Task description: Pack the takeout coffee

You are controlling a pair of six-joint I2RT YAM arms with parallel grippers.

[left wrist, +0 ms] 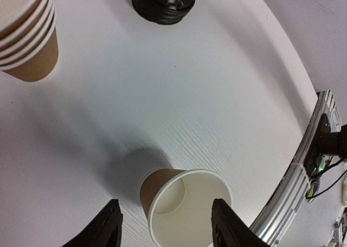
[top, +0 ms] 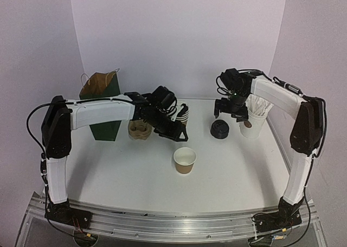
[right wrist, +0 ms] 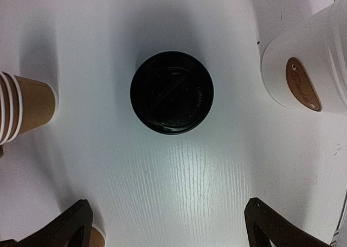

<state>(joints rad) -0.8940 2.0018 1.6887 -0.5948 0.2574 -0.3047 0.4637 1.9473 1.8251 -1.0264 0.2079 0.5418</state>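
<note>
No lidded takeout coffee shows in any view. A single lidless brown paper cup (top: 184,160) with a white inside stands upright mid-table; it also shows in the left wrist view (left wrist: 184,209). A stack of black dome lids stands on the table, seen too in the right wrist view (right wrist: 171,92). My left gripper (top: 179,132) is open and empty, above and just behind the single cup, which lies in line with the gap between its fingers (left wrist: 167,225). My right gripper (top: 230,112) is open and empty, above the black lids (right wrist: 171,225).
A stack of lidless brown cups (top: 182,115) stands behind the left gripper. A white cup of wrapped sticks (top: 254,119) is right of the lids. A brown and green paper bag (top: 102,103) stands far left, with a brown cardboard piece (top: 139,130) beside it.
</note>
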